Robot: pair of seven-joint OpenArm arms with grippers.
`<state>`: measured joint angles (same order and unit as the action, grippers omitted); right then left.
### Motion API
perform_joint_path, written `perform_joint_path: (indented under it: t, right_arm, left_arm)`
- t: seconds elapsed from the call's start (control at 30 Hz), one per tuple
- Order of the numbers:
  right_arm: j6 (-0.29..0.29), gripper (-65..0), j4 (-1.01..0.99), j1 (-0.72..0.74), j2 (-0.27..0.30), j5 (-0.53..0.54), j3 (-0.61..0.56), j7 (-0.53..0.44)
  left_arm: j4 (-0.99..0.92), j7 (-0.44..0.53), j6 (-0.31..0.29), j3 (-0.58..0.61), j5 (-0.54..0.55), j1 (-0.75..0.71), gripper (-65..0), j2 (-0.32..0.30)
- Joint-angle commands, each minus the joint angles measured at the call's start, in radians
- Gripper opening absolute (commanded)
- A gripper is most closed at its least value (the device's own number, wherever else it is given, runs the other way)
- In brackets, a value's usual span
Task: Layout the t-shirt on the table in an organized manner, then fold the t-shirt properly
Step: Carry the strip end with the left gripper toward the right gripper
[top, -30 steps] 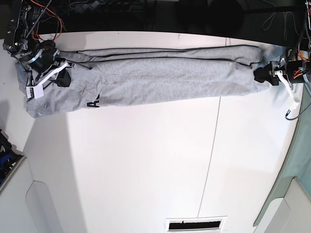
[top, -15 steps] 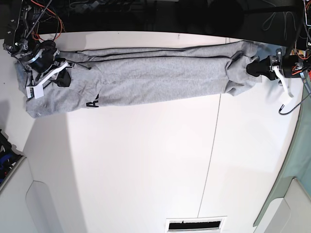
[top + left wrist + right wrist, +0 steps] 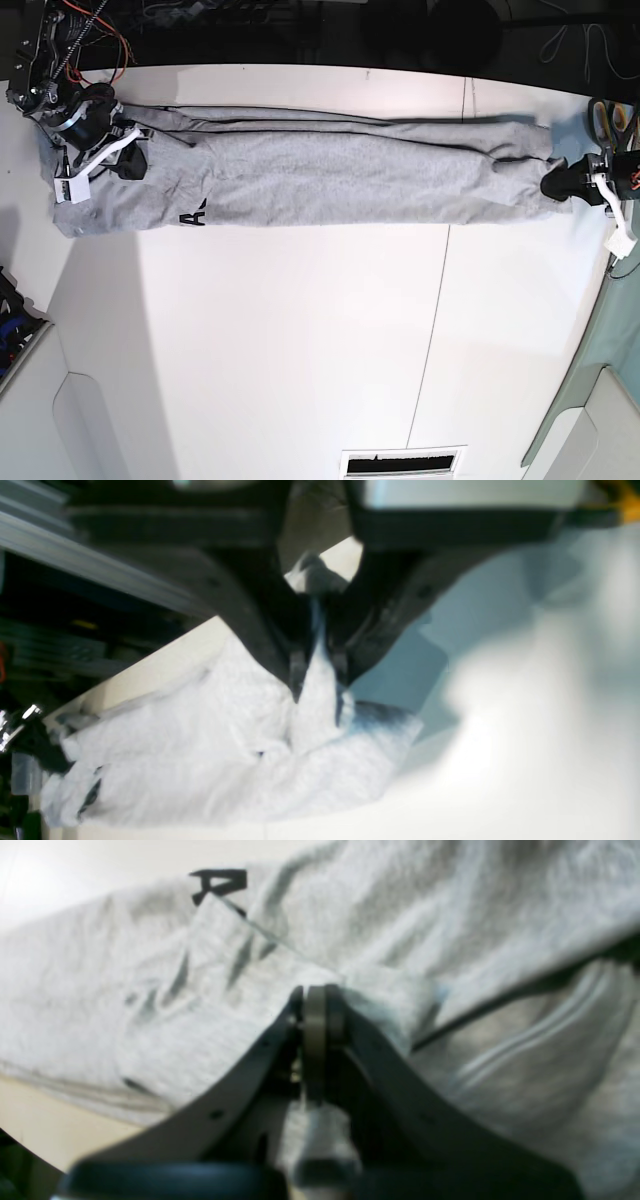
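Under the R gripper [image 3: 322, 990], at one end of the long folded strip, the t-shirt [image 3: 330, 180] lies on the table [image 3: 280, 340]; the far end runs across to the L gripper [image 3: 317, 655]. L jaws are closed on a pinch of grey cloth, w/ a bit of it poking out behind the tips and the rest draping down in front. R fingertips are together, held up off the table; can't tell for sure if any cloth is nipped between them. Bits of black lettering [image 3: 192, 217] show just beside the R gripper, at the strip's near edge.

Step in hand, as I judge it: pulling the strip straight & flat b/w the two arms. To do it well, keep R still as the anchor and draw L gently outward, away from R, low over the tabletop, so the cloth slides rather than lifts. Stop once the span b/w the grippers is taut; too much pull could drag the R end along or slip the pinch. Cloth just inboard of L looks bunched, so a small shift sideways prob. helps square that end before letting go. Rumples right by R likely need a separate smoothing pass. Open L wide & back off straight, o/w the corner may come w/ it.
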<state>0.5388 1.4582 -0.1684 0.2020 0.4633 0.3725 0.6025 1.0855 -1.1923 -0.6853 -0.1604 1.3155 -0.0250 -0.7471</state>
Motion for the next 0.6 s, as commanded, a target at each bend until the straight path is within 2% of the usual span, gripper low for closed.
perform_joint_path:
  t: [0.0, 0.13, 0.27, 0.37, 0.43, 0.57]
  right_arm:
    - [0.008, -65.0, 0.013, 0.010, 0.011, 0.015, 0.004, -0.023]
    - [0.008, -65.0, 0.013, 0.010, 0.011, 0.015, 0.004, -0.023]
    - [0.008, -65.0, 0.013, 0.010, 0.011, 0.014, 0.004, -0.023]
    - [0.008, -65.0, 0.013, 0.011, 0.011, 0.015, 0.004, -0.023]
    - [0.008, -65.0, 0.013, 0.013, 0.011, 0.014, 0.004, -0.023]
    - [0.008, -65.0, 0.013, 0.010, 0.011, 0.007, 0.004, -0.023]
  left_arm:
    - [0.030, -0.011, -0.013, -0.010, 0.034, 0.010, -65.0, -0.029]
    - [0.122, -0.110, -0.013, -0.008, 0.151, -0.004, -65.0, -0.031]
    - [0.283, -0.113, -0.013, -0.004, 0.168, -0.059, -65.0, -0.022]
    - [0.430, -0.108, -0.013, 0.012, 0.162, -0.091, -65.0, 0.021]
    - [0.513, -0.067, -0.013, 0.034, 0.105, -0.094, -65.0, 0.067]
    - [0.588, 0.050, -0.013, 0.103, -0.089, -0.082, -65.0, 0.178]
